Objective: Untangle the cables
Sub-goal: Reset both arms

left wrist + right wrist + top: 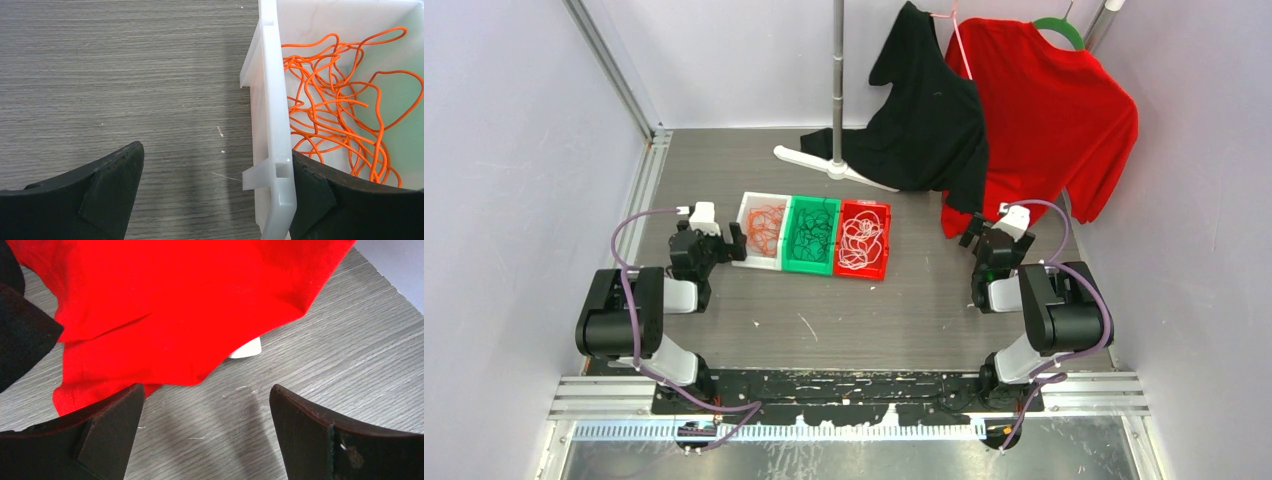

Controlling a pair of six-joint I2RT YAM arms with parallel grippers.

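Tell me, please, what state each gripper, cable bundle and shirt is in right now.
left gripper, open, astride the white bin's wall.
right gripper, open, empty, near the red shirt.
orange cables, looped loosely in the white bin.
black cables, heaped in the green bin.
white cables, heaped in the red bin.
black shirt, hanging.
red shirt, hanging on a green hanger.

Your top view looks steeply down from high behind the near edge and takes in the whole bench. Your left wrist view hangs close over the bench, looking down between its jaws at the wall of the white bin, while your right wrist view sits as near, facing the red shirt; the top view shows both spots too.
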